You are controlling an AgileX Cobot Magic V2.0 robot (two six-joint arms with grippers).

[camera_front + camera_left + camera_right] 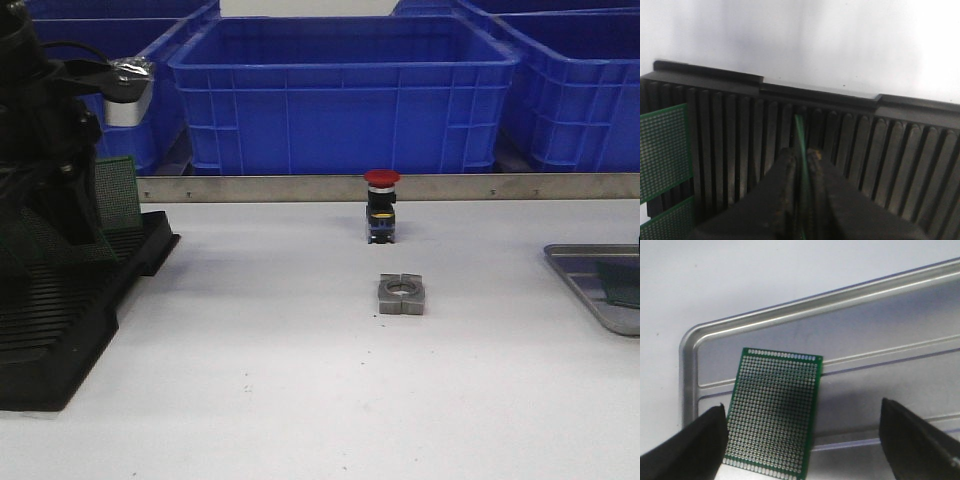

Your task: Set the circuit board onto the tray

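My left gripper (pixel 801 159) is shut on the top edge of a green circuit board (pixel 800 131), seen edge-on and standing in a slot of the black slotted rack (pixel 865 135). In the front view my left arm (pixel 40 130) hangs over this rack (pixel 60 320) at the far left. The grey metal tray (pixel 575 280) lies at the right edge of the table. A second green circuit board (pixel 775 415) lies flat on the tray's floor (pixel 880 335), near a corner. My right gripper (pixel 802 407) is open above it, with one finger at each side and nothing held.
More green boards (pixel 664 150) stand in the rack; one also shows in the front view (pixel 115 190). A red-capped push button (pixel 381 205) and a grey metal block with a hole (pixel 401 294) stand mid-table. Blue bins (pixel 340 90) line the back behind a metal rail.
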